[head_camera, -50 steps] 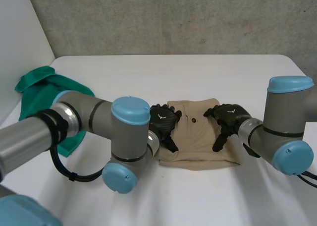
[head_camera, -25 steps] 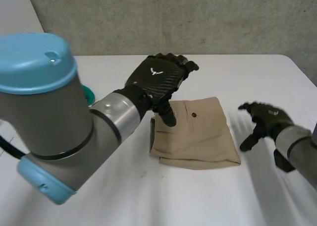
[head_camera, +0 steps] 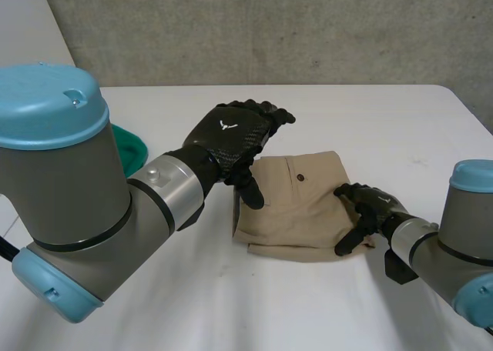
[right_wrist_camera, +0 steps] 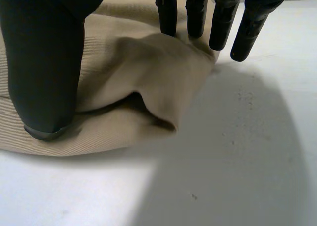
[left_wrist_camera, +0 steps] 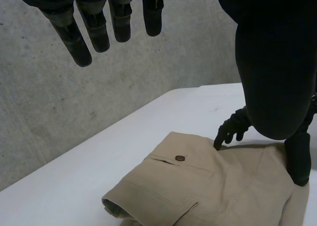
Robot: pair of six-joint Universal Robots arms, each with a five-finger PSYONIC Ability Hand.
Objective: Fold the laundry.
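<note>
A folded tan garment (head_camera: 296, 212) with a button and pocket flap lies on the white table (head_camera: 362, 116). My left hand (head_camera: 235, 139) hangs open in the air above the garment's left side, touching nothing; in the left wrist view its fingers (left_wrist_camera: 94, 30) are straight, well above the tan garment (left_wrist_camera: 198, 186). My right hand (head_camera: 368, 211) rests at the garment's right front corner. In the right wrist view the right hand (right_wrist_camera: 44, 62) has its thumb pressed on the tan garment (right_wrist_camera: 148, 72), and its straight fingers (right_wrist_camera: 223, 23) touch the edge of a raised fold.
A green cloth (head_camera: 132, 147) lies at the table's left, partly hidden behind my left arm (head_camera: 100, 212). A grey wall stands behind the table. Bare table top (right_wrist_camera: 237, 151) lies beside the garment's right edge.
The left hand rose off the garment into the air and now sits slightly lower. The right hand swung away to the right, then came back onto the garment's right front corner.
</note>
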